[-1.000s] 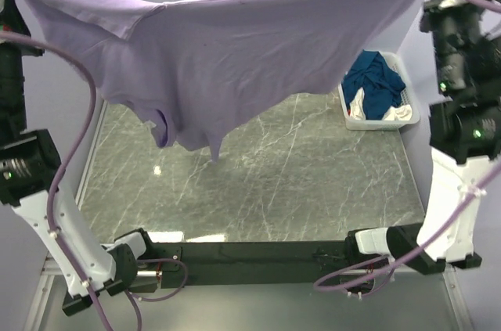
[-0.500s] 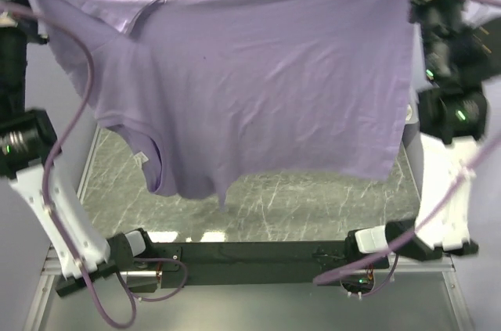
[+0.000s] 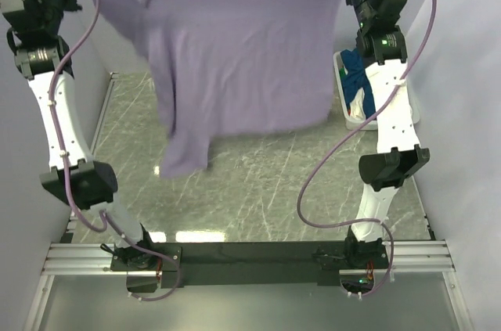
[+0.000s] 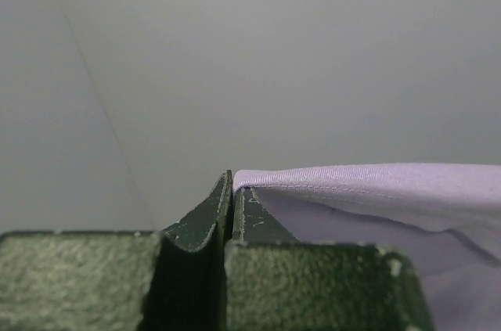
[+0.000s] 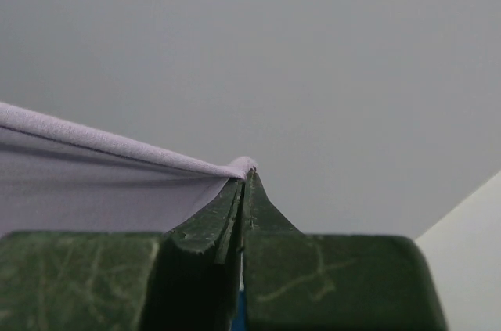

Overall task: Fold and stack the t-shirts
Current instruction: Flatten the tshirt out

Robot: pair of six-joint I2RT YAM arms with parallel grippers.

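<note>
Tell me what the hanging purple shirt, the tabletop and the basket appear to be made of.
Purple shirt: soft matte knit cloth, likely cotton jersey; it drapes, wrinkles and shows a stitched hem.
Tabletop: glossy grey-green marble-look surface with white veins and light glare; real stone or laminate, cannot tell.
Basket: white, probably plastic; mostly hidden.

Desk [image 3: 258, 182]: grey-green marble-look top with white veins, glare spots near the front edge.
White slatted basket [image 3: 350, 120] sits on it at the far right, partly hidden, with a dark teal shirt [image 3: 354, 73] and white cloth [image 3: 358, 102] inside. Black base rail [image 3: 250, 253] runs along the near edge.
</note>
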